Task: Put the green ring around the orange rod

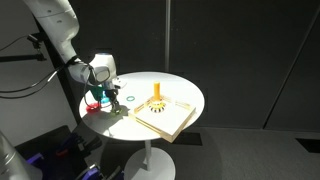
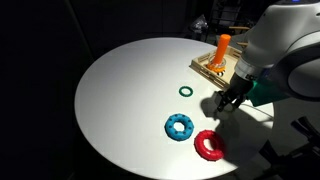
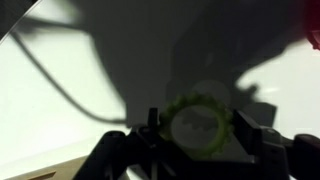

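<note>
Step in hand: pick-up of green ring.
- Gripper low over table. Wrist view: jaws partly open, straddling ring. Jaws stopped on ring, ring gripped.
- Ring lies near table edge, well apart from orange rod.

Next move, as judged: lift, carry to rod, centre hole over tip, lower, release.

Surface: round white tabletop.
- Pale wooden board carries rod.
- Blue ring, red ring and thin teal hoop lie loose.

Room: dark, black backdrop.
</note>
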You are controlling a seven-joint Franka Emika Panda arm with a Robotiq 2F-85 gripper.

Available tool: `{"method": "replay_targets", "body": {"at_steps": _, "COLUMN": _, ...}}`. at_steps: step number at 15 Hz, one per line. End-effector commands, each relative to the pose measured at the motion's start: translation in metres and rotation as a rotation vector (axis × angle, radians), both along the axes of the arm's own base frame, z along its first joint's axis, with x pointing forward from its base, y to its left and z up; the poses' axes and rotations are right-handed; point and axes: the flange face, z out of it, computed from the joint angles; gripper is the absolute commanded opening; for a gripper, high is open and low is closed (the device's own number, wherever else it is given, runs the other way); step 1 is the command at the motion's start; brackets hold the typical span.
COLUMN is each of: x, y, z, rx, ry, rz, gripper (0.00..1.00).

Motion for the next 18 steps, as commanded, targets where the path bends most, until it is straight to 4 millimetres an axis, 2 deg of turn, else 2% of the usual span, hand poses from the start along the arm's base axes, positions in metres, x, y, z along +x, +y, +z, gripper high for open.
{"method": "replay_targets", "body": {"at_steps": 1, "x": 0.015, "y": -0.012, "z": 0.038, "rx": -0.009, "ry": -0.006, "rz": 0.001, "gripper": 0.49}}
{"method": "replay_targets", "body": {"at_steps": 5, "x": 0.037, "y": -0.027, "z": 0.071, "rx": -0.032, "ry": -0.019, "rz": -0.019, "gripper": 0.49}}
{"method": "replay_targets", "body": {"at_steps": 11, "x": 0.075, "y": -0.053, "z": 0.109, "rx": -0.056, "ry": -0.118, "rz": -0.043, "gripper": 0.49}}
{"method": "replay_targets", "body": {"at_steps": 18, "x": 0.114, "y": -0.069, "z": 0.152, "rx": -0.093, "ry": -0.253, "rz": -0.081, "gripper": 0.49}}
